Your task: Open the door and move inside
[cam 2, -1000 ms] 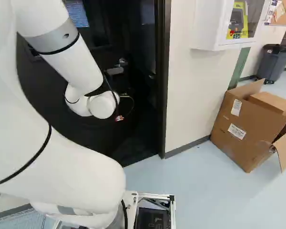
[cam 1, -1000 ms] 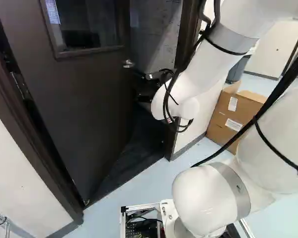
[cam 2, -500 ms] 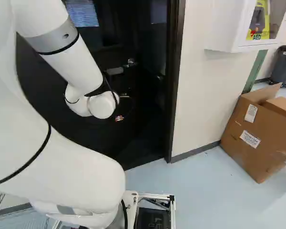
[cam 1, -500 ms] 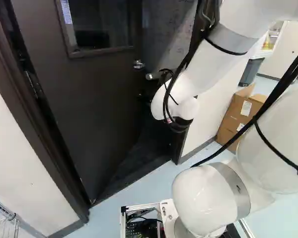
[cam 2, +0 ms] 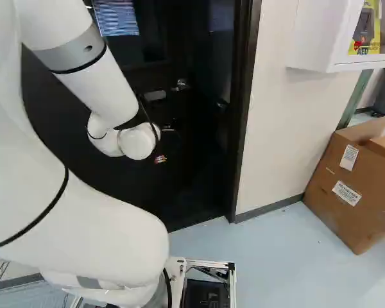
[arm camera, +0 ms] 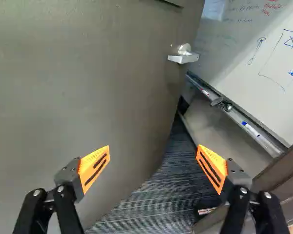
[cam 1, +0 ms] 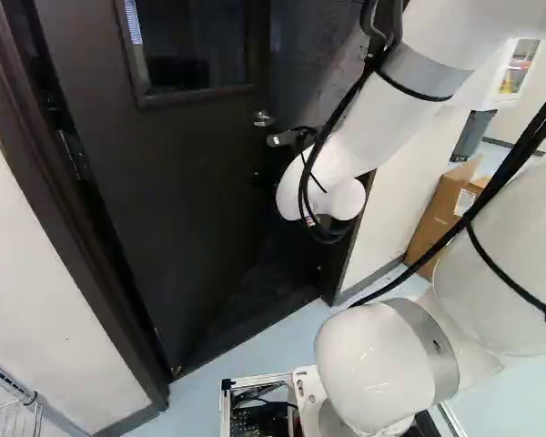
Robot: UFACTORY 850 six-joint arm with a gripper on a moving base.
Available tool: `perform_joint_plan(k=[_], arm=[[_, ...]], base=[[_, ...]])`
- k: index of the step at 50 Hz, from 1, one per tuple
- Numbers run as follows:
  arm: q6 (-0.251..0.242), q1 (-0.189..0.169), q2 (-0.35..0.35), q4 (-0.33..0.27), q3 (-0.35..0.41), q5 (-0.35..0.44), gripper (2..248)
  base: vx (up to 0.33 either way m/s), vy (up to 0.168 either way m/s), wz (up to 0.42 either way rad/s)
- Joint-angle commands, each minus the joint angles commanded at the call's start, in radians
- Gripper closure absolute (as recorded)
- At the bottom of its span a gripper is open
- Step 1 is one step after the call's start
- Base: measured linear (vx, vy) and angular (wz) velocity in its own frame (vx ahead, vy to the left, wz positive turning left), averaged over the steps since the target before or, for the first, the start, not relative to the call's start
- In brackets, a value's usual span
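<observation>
The dark door [cam 1: 164, 191] stands partly open, swung inward, with its lever handle [cam 1: 263, 118] near its free edge. My gripper [cam 1: 275, 175] is mostly hidden by the wrist in the left base view, in front of the door and lower than the handle. In the wrist view, the gripper [arm camera: 153, 151] has its orange-padded fingers wide apart with nothing between them. Ahead of them are the door face [arm camera: 78, 83] and, farther off, the silver handle [arm camera: 184, 54]. The doorway's dark floor [arm camera: 158, 195] shows between and beyond the fingers.
Right of the doorway are its dark frame [cam 2: 242, 122], a white wall [cam 2: 279, 135], a wall cabinet [cam 2: 321, 38] and a cardboard box [cam 2: 353, 186]. Inside stands a whiteboard [arm camera: 254, 53] with a marker tray. A wire rack [cam 1: 14, 401] is at the near left.
The base has moved: door, frame and box have shifted rightward in both base views, with the box also lower in the right one. My arm holds its pose against its lowest joint.
</observation>
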Motion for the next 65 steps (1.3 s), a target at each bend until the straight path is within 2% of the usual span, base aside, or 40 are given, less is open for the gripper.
perform_joint_plan(k=[65], arm=[[0.000,0.000,0.000,0.000,0.000,0.000,3]], base=[[0.058,0.042,0.033]])
